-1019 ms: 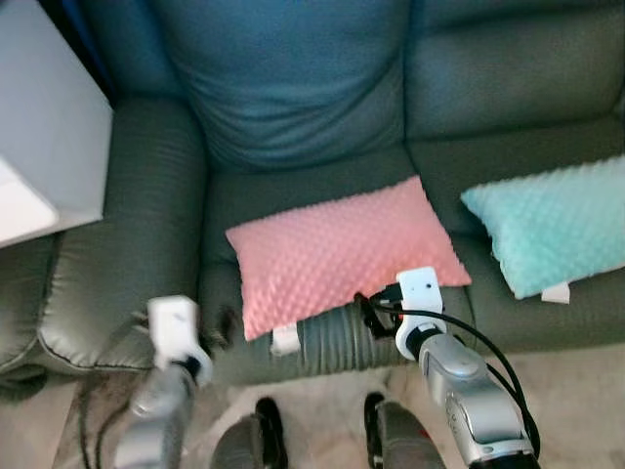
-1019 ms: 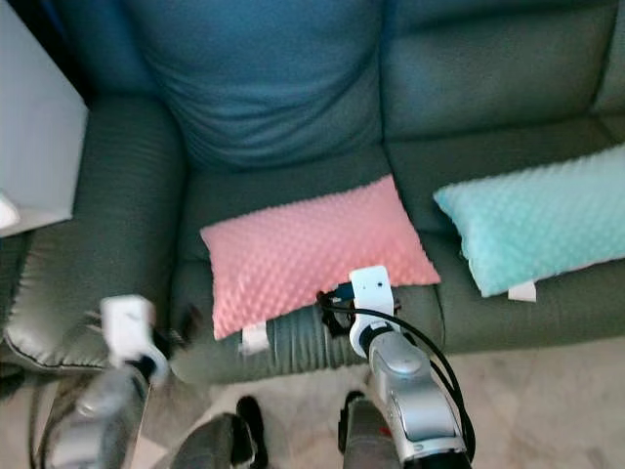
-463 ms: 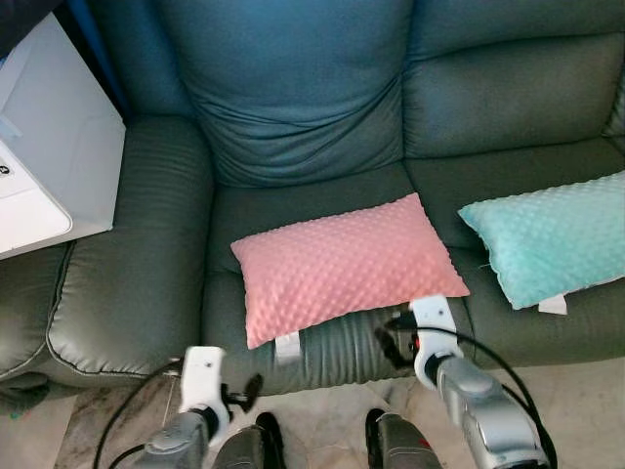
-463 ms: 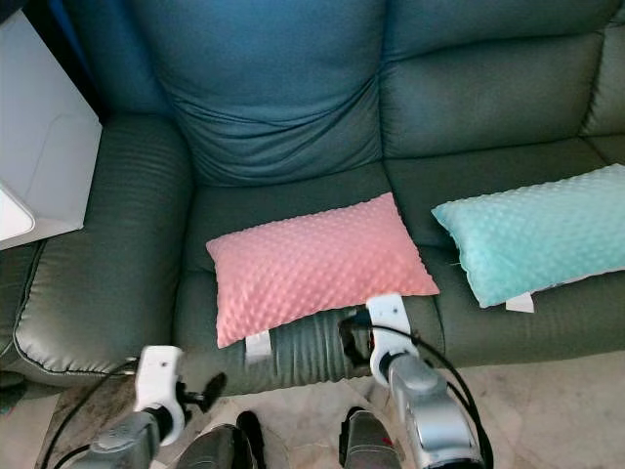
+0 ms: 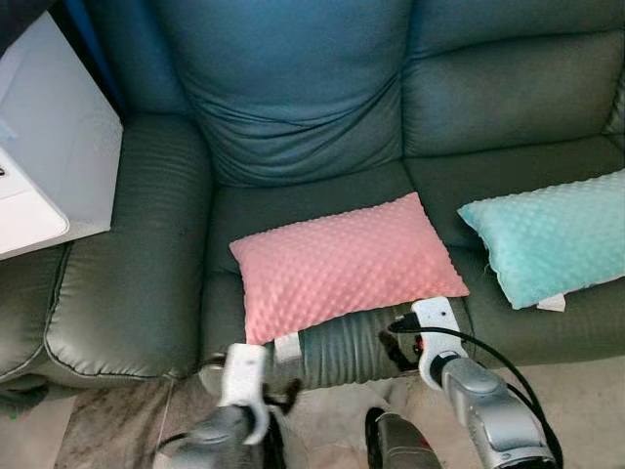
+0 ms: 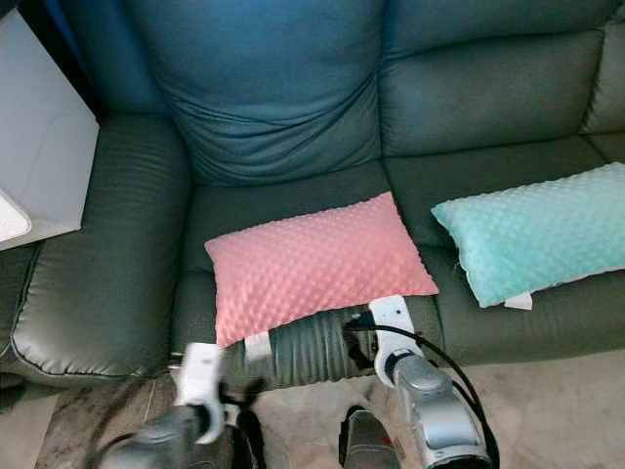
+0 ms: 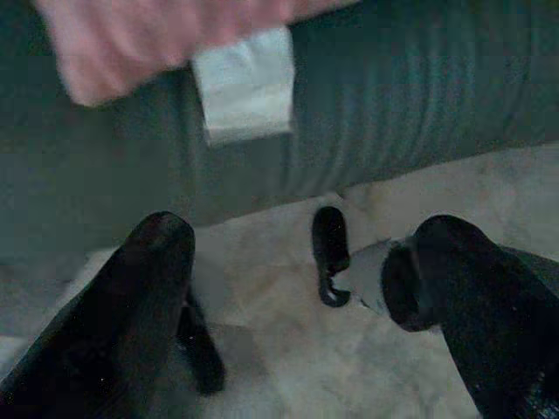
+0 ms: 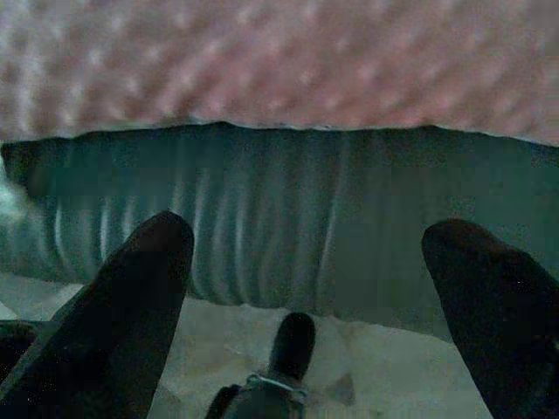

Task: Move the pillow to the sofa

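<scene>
Starting at your left, the white box (image 5: 44,156) sits beyond the sofa's (image 5: 293,107) left armrest and plays no part here. Your left gripper (image 7: 288,288) hangs low in front of the sofa's front edge, over the floor; in its wrist view the two black fingers stand well apart with nothing between them, and the pillow's white tag (image 7: 244,83) hangs just above against the seat front.

The pink pillow (image 5: 342,264) lies flat on the left seat cushion, its near edge reaching the front edge of the seat, its long side tilted a little toward the back right. It is touching neither gripper. Judged from that, the main job looks done: the pillow is on the sofa and resting on its own.

Your right gripper (image 8: 306,262) is just below the pillow's near right corner, facing the ribbed seat front, fingers spread wide and empty.

Further right, the teal pillow (image 5: 552,234) rests on the next seat cushion, apart from the pink one.

What seems left for you is only to draw both arms clear and confirm the pillow sits steady near that front edge.
</scene>
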You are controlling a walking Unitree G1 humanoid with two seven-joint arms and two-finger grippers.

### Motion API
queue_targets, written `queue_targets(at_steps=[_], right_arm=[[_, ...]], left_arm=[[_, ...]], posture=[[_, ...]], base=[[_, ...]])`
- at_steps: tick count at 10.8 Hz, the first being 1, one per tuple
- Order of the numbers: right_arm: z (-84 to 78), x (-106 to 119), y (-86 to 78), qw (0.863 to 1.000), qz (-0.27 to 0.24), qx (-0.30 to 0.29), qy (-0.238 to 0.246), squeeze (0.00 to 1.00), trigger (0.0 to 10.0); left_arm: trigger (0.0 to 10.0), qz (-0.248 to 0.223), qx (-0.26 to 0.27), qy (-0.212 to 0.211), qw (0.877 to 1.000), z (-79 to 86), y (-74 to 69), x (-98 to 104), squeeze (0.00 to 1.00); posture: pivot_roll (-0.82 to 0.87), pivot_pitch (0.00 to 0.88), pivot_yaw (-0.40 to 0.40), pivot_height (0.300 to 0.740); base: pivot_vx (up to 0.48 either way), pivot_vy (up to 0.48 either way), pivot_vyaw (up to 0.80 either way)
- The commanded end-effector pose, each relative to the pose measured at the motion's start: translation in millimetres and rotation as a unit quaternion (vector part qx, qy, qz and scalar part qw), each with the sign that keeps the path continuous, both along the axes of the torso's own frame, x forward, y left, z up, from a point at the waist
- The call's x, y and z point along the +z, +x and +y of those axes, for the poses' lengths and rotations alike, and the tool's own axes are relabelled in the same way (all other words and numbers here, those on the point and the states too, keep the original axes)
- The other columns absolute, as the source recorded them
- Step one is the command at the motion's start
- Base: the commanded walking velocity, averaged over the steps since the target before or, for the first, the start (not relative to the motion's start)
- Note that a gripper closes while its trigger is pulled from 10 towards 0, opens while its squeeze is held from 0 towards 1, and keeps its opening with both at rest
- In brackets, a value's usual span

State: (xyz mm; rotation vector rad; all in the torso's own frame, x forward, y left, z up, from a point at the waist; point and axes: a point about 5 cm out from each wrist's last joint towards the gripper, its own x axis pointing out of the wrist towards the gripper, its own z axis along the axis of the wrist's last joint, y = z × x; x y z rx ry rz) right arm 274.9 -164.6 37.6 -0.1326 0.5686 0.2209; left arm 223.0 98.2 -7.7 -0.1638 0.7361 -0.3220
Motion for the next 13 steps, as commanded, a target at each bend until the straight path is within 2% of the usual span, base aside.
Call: queue_targets(at_steps=[1, 2, 3, 4, 5, 6, 7, 9, 12, 13], right_arm=[[-1.3, -6.3, -5.9, 1.0, 0.014, 0.004, -0.003, 0.9, 10.0], [-2.8, -2.7, -3.4, 1.0, 0.002, 0.004, -0.006, 0.77, 10.0], [-2.1, 1.2, -1.3, 1.0, -0.002, 0.008, -0.005, 0.53, 10.0], [-2.1, 3.1, -0.5, 1.0, -0.003, 0.014, -0.003, 0.42, 10.0], [-3.9, 3.8, 0.4, 1.0, -0.002, 0.015, -0.005, 0.35, 10.0], [-7.6, 6.0, 2.0, 1.0, -0.002, 0.015, -0.005, 0.03, 10.0], [-9.1, 7.3, 4.8, 1.0, -0.007, 0.017, 0.007, 0.0, 10.0], [-6.9, 1.6, 8.5, 1.0, 0.015, 0.018, 0.013, 0.0, 10.0], [10.8, -6.5, 16.2, 0.997, 0.047, 0.044, 0.029, 0.0, 10.0], [11.4, -6.7, 17.7, 0.998, 0.047, 0.045, 0.027, 0.0, 10.0]], left_arm=[[10.0, 0.024, 0.005, 0.019, 1.0, -1.1, -7.2, -13.0, 0.99], [10.0, 0.018, 0.011, 0.023, 1.0, -4.9, -2.7, -14.2, 0.8], [10.0, 0.022, 0.011, 0.023, 0.999, -12.5, 2.6, -17.1, 0.41], [10.0, 0.025, 0.015, 0.024, 0.999, -19.2, 7.0, -20.6, 0.01], [10.0, 0.032, 0.021, 0.021, 0.999, -26.1, 10.2, -23.5, 0.0], [10.0, 0.024, 0.043, 0.013, 0.999, -33.2, 18.3, -21.6, 0.0], [10.0, 0.007, 0.067, 0.007, 0.998, -36.7, 27.1, -17.5, 0.0], [10.0, 0.004, 0.084, 0.021, 0.996, -35.1, 31.8, -19.8, 0.0], [10.0, 0.02, 0.098, 0.046, 0.994, -21.7, 29.7, -29.0, 0.0], [10.0, 0.022, 0.104, 0.051, 0.993, -18.2, 29.9, -30.0, 0.0]], posture=[[-0.23, 0.32, 0.074, 0.74], [-0.23, 0.324, 0.072, 0.74], [-0.24, 0.331, 0.068, 0.74], [-0.25, 0.336, 0.067, 0.74], [-0.26, 0.341, 0.066, 0.74], [-0.27, 0.351, 0.069, 0.74], [-0.27, 0.354, 0.071, 0.74], [-0.27, 0.379, 0.08, 0.74], [-0.24, 0.425, 0.092, 0.74], [-0.24, 0.432, 0.094, 0.74]], base=[[0.0, 0.0, 0.0], [0.0, 0.0, 0.0], [0.0, 0.0, 0.0], [0.0, 0.0, 0.0], [0.0, 0.0, 0.0], [0.0, 0.0, 0.0], [0.0, 0.0, 0.0], [0.0, 0.0, 0.0], [0.0, 0.0, 0.0], [0.0, 0.0, 0.0]])
